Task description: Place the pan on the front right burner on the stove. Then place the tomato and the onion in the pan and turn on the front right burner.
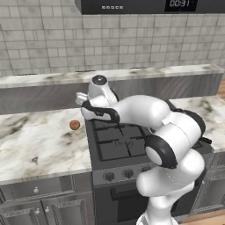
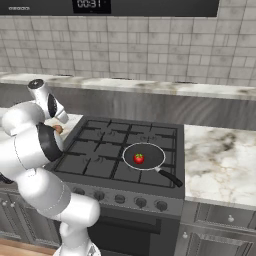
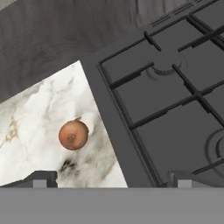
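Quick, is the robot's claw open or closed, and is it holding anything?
Gripper: open, holding nothing, above the counter near the onion.

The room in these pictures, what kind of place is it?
A home-style kitchen, rendered rather than real. A gas stove with black grates is set into a marble counter, a tiled wall rises behind, and a pan holding a tomato sits on a burner.

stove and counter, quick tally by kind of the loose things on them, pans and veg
pan: 1, on the stove
tomato: 1, in the pan
onion: 1, on the counter left of the stove
total: 3
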